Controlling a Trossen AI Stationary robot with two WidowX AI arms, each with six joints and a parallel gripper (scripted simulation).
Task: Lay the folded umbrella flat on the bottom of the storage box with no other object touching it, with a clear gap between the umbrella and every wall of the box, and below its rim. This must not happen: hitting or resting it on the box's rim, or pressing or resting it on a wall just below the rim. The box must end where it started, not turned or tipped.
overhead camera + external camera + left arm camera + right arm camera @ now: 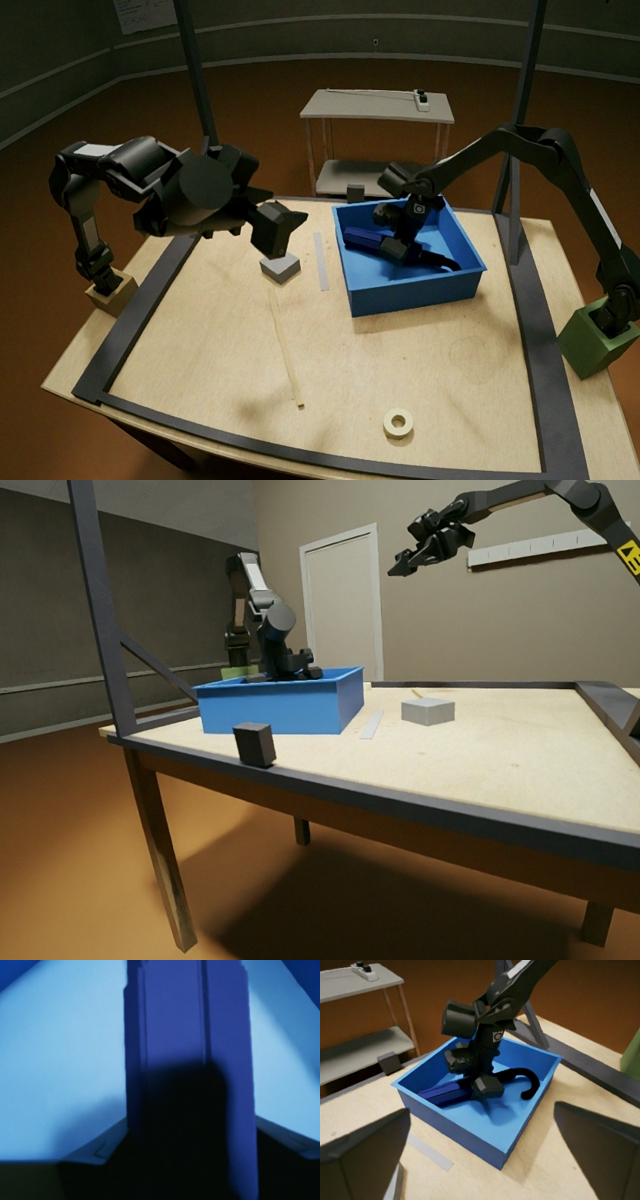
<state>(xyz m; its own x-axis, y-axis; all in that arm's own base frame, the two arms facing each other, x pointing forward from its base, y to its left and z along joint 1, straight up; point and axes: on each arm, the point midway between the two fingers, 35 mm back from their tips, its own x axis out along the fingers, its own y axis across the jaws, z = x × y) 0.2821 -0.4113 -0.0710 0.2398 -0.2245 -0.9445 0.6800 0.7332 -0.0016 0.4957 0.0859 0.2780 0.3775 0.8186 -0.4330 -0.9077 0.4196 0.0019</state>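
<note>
The blue storage box [413,294] stands on the table at the back right in the top view. The folded dark-blue umbrella [368,238] with a black hooked handle [445,262] lies low inside it, below the rim. My left gripper [398,248] reaches down into the box and is shut on the umbrella's middle. The left wrist view shows the umbrella [185,1037] between the fingers, over the box floor. The right wrist view shows the umbrella [445,1092] running across the box [485,1129]. My right gripper [278,227] is open and empty, high above the table beside the box.
A grey block [279,267] lies under my right gripper, with a flat grey strip [321,261] between it and the box. A thin wooden stick [285,348] and a tape ring [398,423] lie toward the front. A dark cube [355,193] sits at the back edge.
</note>
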